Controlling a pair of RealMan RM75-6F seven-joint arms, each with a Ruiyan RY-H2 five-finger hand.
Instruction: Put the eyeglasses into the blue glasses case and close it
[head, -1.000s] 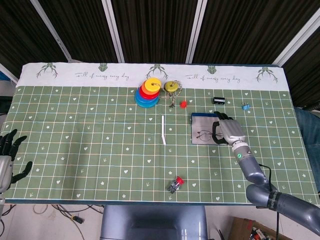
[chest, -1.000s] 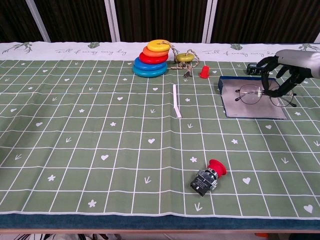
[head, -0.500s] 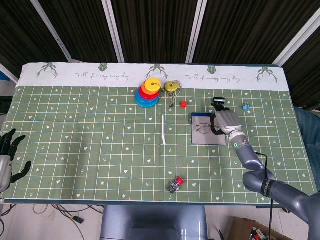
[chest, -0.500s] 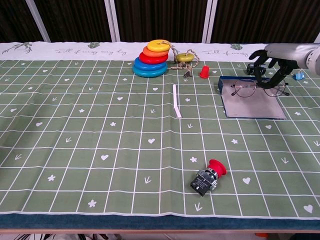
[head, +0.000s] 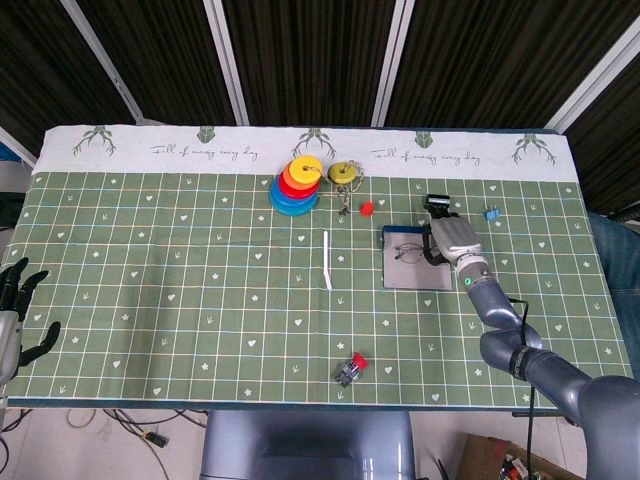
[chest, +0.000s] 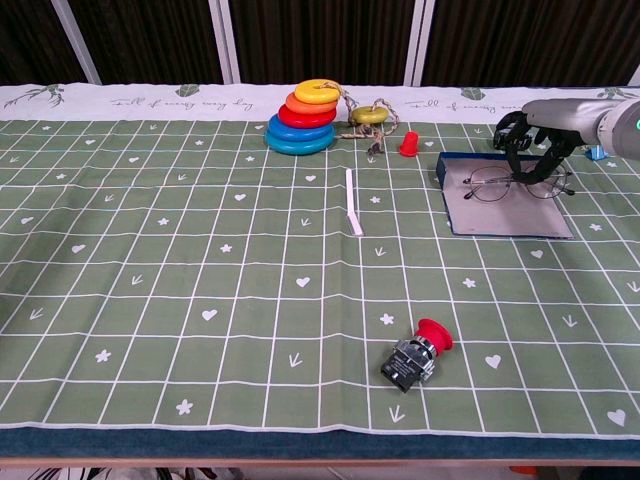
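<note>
A green tablecloth with a white grid and small hearts (head: 180, 280) covers the table. On its right half lies the open blue glasses case with a flat grey lining (chest: 508, 212), lid down so the inside faces up to receive the glasses. The thin wire-framed eyeglasses (chest: 505, 184) sit on the far part of that lining, lenses toward the middle of the table. The right hand (chest: 535, 135) curls over their right end, dark fingers pinching the frame, probably to seat them squarely before letting go; the case is not yet closed. The left hand (head: 15, 310) waits at the table's near left edge, fingers spread and holding nothing, well apart from the work.

Farther back stand a stack of coloured plastic rings (head: 297, 186) and a small red cone (chest: 408, 144). A white stick (head: 326, 259) lies mid-table, and a red push-button switch (chest: 415, 355) lies near the front edge.
</note>
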